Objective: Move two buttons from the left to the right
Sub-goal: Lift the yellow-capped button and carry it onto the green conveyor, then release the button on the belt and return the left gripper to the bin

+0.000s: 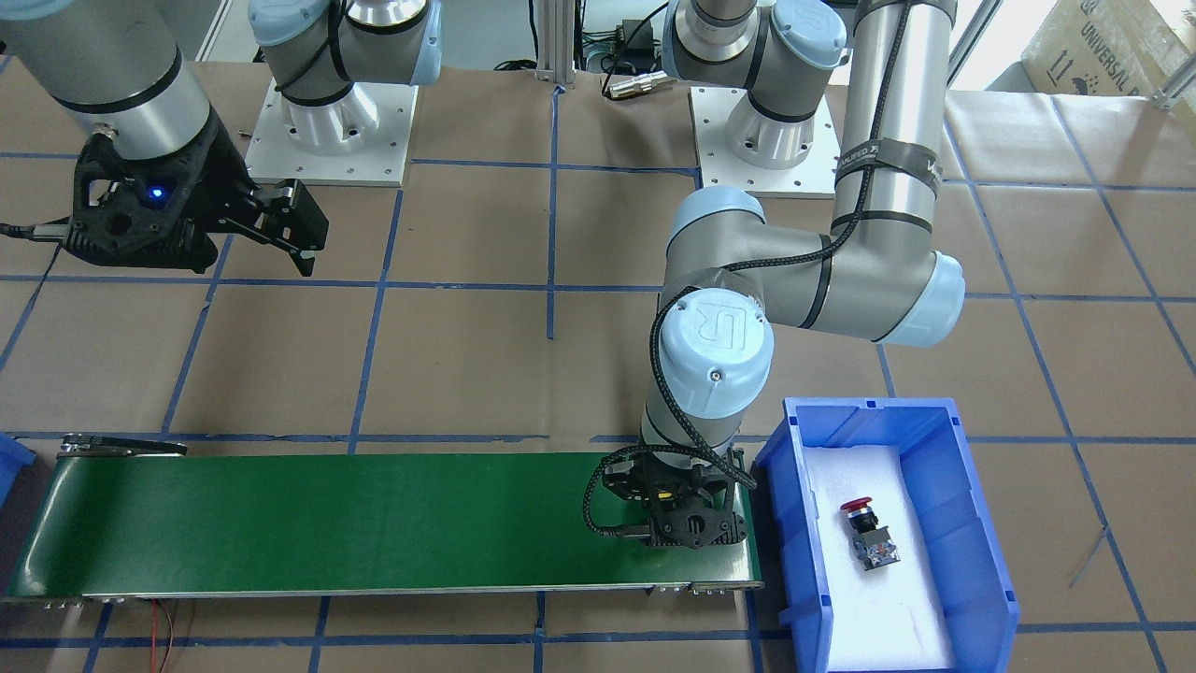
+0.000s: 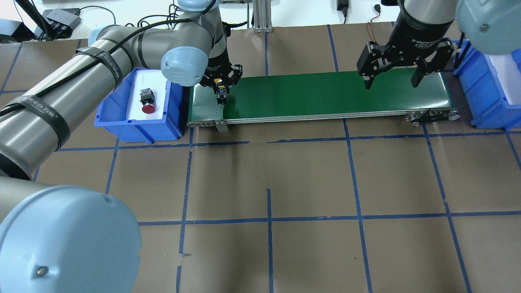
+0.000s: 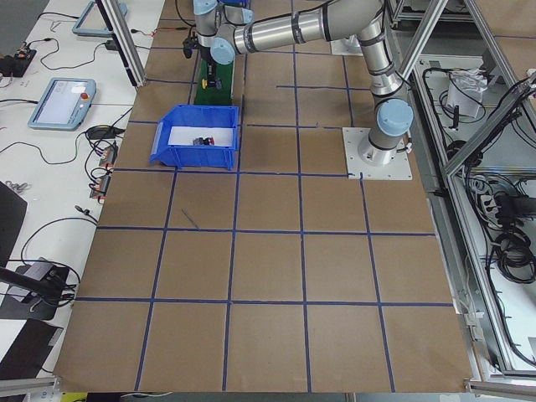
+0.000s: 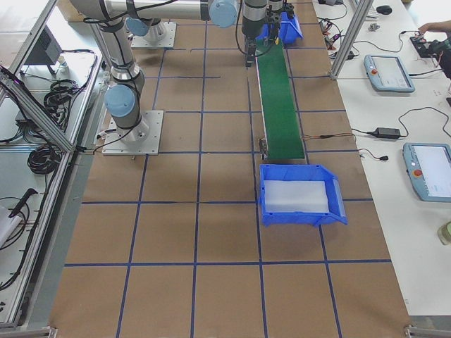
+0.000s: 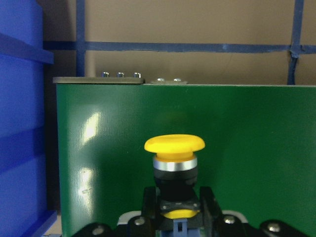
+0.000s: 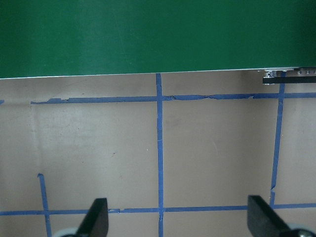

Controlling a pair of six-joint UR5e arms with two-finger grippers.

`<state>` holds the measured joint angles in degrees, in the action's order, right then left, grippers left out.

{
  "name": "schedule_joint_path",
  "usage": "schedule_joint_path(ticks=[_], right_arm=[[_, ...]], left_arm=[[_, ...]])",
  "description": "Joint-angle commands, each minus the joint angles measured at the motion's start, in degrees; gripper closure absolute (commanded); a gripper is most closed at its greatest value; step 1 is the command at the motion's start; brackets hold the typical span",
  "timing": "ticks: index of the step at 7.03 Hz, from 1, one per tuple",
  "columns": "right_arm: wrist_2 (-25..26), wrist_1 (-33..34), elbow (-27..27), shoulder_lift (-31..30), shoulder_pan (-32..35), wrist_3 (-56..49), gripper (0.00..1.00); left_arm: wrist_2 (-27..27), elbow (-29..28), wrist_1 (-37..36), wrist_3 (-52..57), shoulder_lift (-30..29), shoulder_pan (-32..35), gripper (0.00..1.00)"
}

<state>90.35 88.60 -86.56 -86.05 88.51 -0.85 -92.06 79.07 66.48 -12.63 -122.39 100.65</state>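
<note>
The yellow-capped button (image 5: pixel 174 145) sits between my left gripper's fingers (image 5: pixel 207 200), which are shut on its black collar. My left gripper (image 2: pixel 221 87) holds it low over the left end of the green conveyor belt (image 2: pixel 325 93); whether it touches the belt I cannot tell. The red-capped button (image 2: pixel 147 101) lies on its side on white foam in the blue bin (image 2: pixel 122 122) beside that end, also visible in the front view as red button (image 1: pixel 864 533). Over the table beside the belt, my right gripper (image 2: pixel 392 84) hangs open and empty.
A second blue bin (image 2: pixel 484 97) with white foam stands past the belt's right end. Brown paper with a blue tape grid covers the table (image 2: pixel 268 183). Both arm bases (image 1: pixel 327 131) sit behind the belt. Tablets and cables lie on a side bench (image 3: pixel 67 96).
</note>
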Motion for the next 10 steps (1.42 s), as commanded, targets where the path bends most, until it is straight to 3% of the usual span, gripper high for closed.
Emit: schedule_joint_path(ticks=[1,3,7,10], right_arm=[[0.0,-0.01,-0.02,0.09,0.0,-0.03,0.0],[0.0,-0.01,-0.02,0.01,0.0,-0.03,0.0],[0.35,0.7,-1.51,-0.26,-0.09,-0.03,0.0],[0.44,0.7,-1.51,-0.26,-0.09,0.06,0.0]], left_arm=[[0.21,0.12,-0.39,0.06,-0.22,-0.28,0.0],[0.3,-1.02,-0.21,1.11,1.52,-2.29,0.0],[5.93,-0.76,0.75,18.73,5.93,-20.29,0.0],[4.35,0.03,0.05,18.97,2.43,-21.38,0.0]])
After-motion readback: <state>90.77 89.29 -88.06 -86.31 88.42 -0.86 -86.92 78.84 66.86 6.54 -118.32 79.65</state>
